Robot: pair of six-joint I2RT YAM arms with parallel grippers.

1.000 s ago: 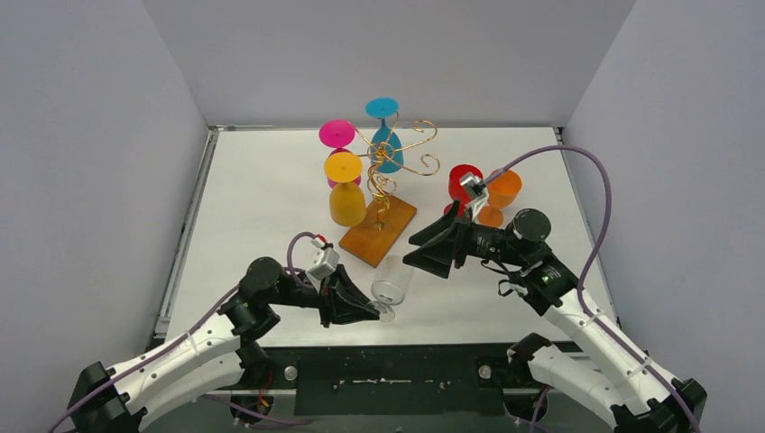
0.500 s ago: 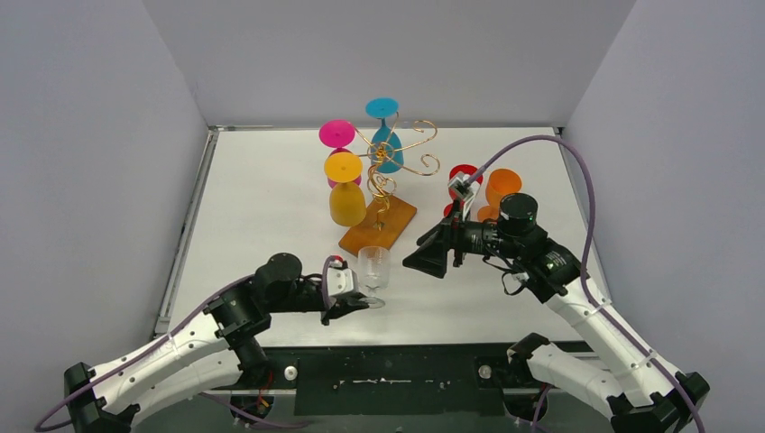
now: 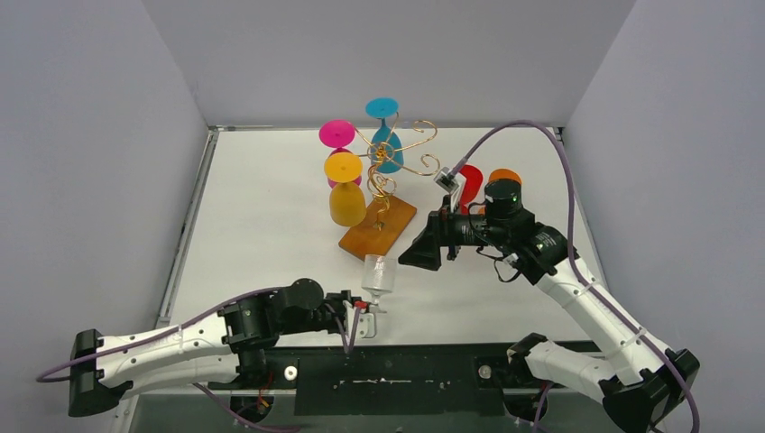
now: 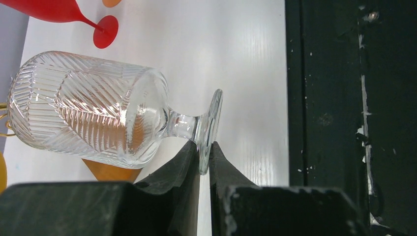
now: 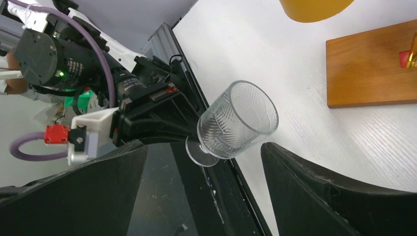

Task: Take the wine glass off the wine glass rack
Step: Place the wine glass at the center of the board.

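Observation:
The gold wire wine glass rack (image 3: 390, 171) stands on its orange-brown wooden base (image 3: 377, 231) at the table's middle back. Pink (image 3: 336, 135), yellow (image 3: 345, 191) and blue (image 3: 386, 144) glasses hang on it. My left gripper (image 3: 365, 308) is shut on the foot of a clear ribbed wine glass (image 3: 378, 276), pinching the foot's rim (image 4: 208, 132) at the table's near edge; the bowl (image 4: 88, 108) tilts away. My right gripper (image 3: 421, 253) is open and empty, right of the base, facing the clear glass (image 5: 238, 122).
A red glass (image 3: 466, 185) and an orange glass (image 3: 503, 177) stand at the right behind my right arm. The black frame (image 4: 344, 98) runs along the table's near edge. Grey walls enclose the table.
My left gripper has come down with the clear glass. My right arm has turned and shifted left, now covering more of the red and orange glasses.

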